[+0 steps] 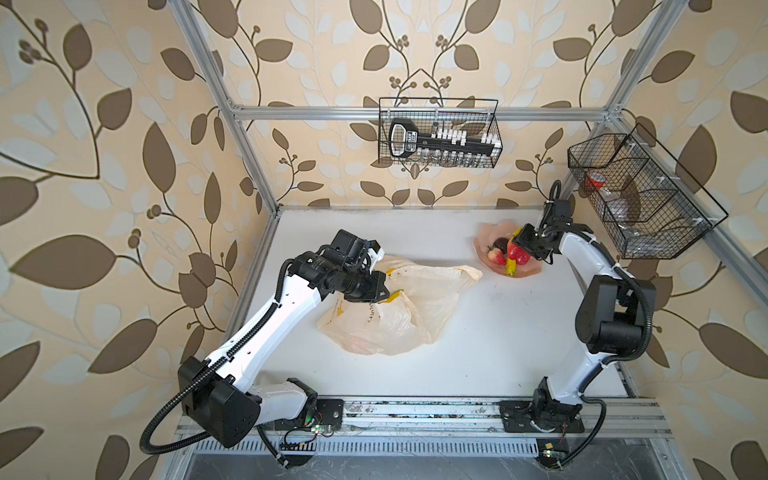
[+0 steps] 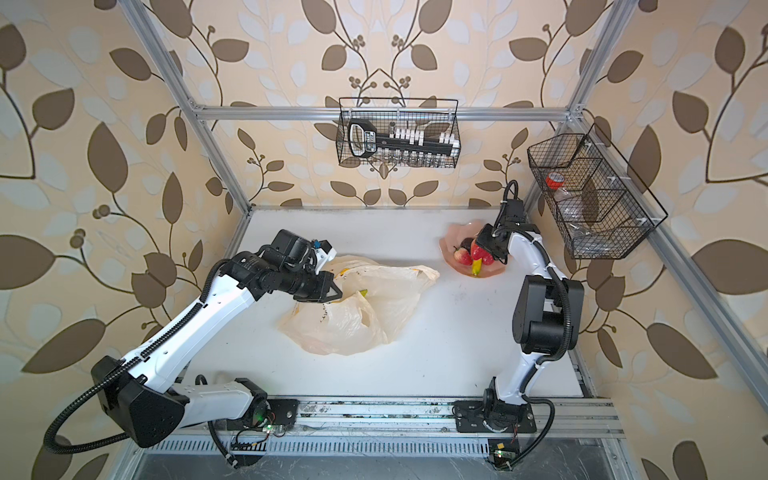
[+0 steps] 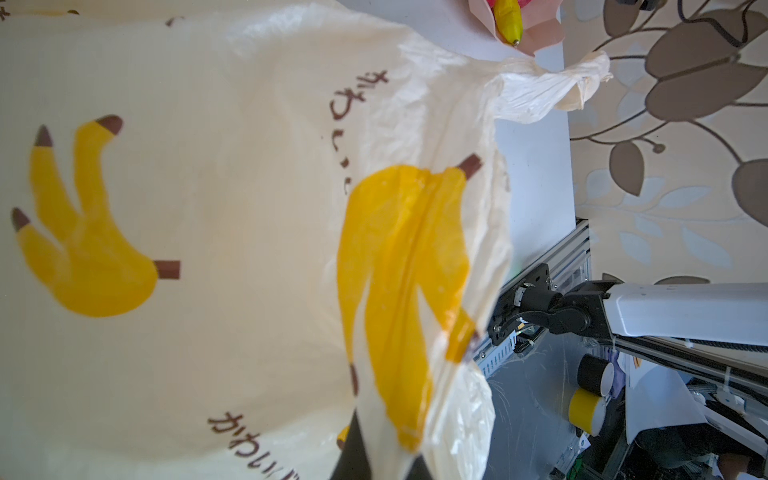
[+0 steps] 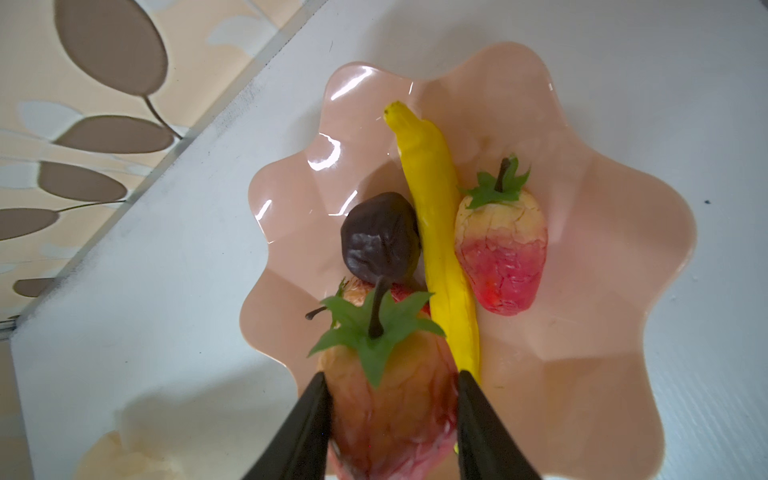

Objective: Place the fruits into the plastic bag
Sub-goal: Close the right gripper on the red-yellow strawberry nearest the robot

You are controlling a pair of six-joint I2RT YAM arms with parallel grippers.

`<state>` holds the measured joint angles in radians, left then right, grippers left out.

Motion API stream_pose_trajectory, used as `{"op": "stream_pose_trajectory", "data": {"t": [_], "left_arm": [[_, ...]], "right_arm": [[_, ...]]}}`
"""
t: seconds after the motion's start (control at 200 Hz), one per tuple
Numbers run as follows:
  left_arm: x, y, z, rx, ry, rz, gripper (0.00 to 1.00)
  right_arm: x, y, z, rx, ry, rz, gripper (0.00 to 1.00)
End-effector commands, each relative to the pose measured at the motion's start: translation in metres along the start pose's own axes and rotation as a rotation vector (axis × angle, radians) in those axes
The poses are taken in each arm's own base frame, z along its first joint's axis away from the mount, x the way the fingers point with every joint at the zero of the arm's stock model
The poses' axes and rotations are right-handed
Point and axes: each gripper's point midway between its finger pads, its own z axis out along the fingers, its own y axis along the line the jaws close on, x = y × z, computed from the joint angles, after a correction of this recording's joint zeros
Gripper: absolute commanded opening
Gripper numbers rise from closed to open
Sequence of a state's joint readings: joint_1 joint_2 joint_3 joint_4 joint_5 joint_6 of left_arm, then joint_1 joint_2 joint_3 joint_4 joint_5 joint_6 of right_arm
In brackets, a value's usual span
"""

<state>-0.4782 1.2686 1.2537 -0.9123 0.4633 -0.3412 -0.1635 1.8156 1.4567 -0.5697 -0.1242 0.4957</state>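
1. The plastic bag (image 1: pixel 399 307) lies crumpled in the middle of the white table (image 1: pixel 498 340); one edge is held up.
2. The left gripper (image 3: pixel 386 453) is pressed together, pinching that edge.
3. The pink wavy plate (image 4: pixel 602 291) sits at the back right, apart from the bag; a yellow banana (image 4: pixel 436 232), a dark wrinkly fruit (image 4: pixel 380 237) and a small strawberry (image 4: pixel 500 257) lie on it.
4. The right gripper (image 4: pixel 392 376) squeezes a big strawberry (image 4: pixel 390 415) from both sides, just over the plate.
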Motion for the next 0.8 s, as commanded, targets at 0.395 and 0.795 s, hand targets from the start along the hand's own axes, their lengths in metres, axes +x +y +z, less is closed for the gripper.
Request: {"op": "stream_pose_trajectory", "data": {"t": [0.395,0.795], "left_arm": [[-0.001,-0.008,-0.008,0.023,-0.025,0.032,0.0],[-0.002,-0.008,-0.008,0.024,-0.027,0.031,0.0]], "right_arm": [[0.026,-0.034,0.036,0.328,0.139,-0.28,0.42],[0.032,-0.03,0.043,0.306,0.166,-0.274,0.71]]}}
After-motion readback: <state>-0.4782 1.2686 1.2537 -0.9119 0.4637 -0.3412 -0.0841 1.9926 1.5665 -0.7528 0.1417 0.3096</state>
